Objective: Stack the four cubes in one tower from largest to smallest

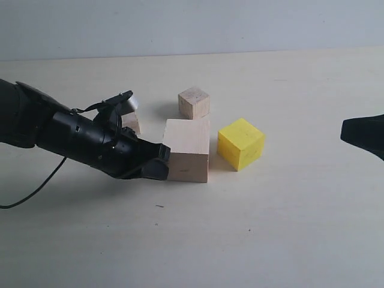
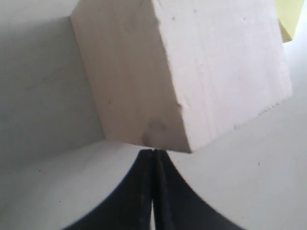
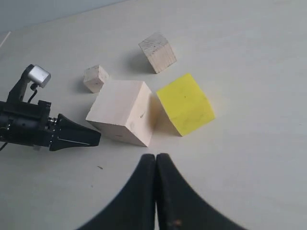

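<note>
Exterior view: the left arm (image 1: 78, 135) hides most of one small cube (image 1: 131, 124).

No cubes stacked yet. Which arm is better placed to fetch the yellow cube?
Likely right. The yellow cube lies on the right end effector's side, open table between; the left end effector, shut, is beyond the large wood cube, which stands in its way.
</note>
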`<act>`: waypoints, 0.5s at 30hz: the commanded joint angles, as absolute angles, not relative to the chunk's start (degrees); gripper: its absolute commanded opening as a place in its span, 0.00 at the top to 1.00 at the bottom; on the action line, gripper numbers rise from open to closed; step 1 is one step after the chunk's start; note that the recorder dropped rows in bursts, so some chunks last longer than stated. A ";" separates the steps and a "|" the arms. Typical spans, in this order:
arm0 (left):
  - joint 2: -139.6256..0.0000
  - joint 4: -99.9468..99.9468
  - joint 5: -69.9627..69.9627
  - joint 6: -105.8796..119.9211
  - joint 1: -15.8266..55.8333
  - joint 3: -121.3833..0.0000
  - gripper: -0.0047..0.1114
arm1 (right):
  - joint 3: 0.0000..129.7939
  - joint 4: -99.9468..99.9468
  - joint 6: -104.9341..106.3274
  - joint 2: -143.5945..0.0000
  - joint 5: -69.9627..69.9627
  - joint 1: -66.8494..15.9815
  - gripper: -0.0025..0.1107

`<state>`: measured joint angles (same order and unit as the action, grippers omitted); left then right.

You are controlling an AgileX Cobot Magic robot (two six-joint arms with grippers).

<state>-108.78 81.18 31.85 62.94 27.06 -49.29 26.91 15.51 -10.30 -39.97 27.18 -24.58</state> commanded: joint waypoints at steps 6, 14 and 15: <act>-108.69 83.71 28.72 62.61 32.67 -49.49 0.96 | 27.41 15.01 -10.50 -40.13 27.37 -24.69 0.98; -108.69 88.07 26.90 62.76 34.53 -49.49 0.96 | 27.41 14.78 -10.50 -40.13 28.66 -24.69 0.98; -108.69 88.60 26.46 62.91 34.65 -49.49 0.96 | 27.41 14.78 -10.50 -40.13 28.66 -24.69 0.98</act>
<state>-108.78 86.06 27.72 62.81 34.06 -49.29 26.91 15.29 -10.30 -39.97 28.43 -24.58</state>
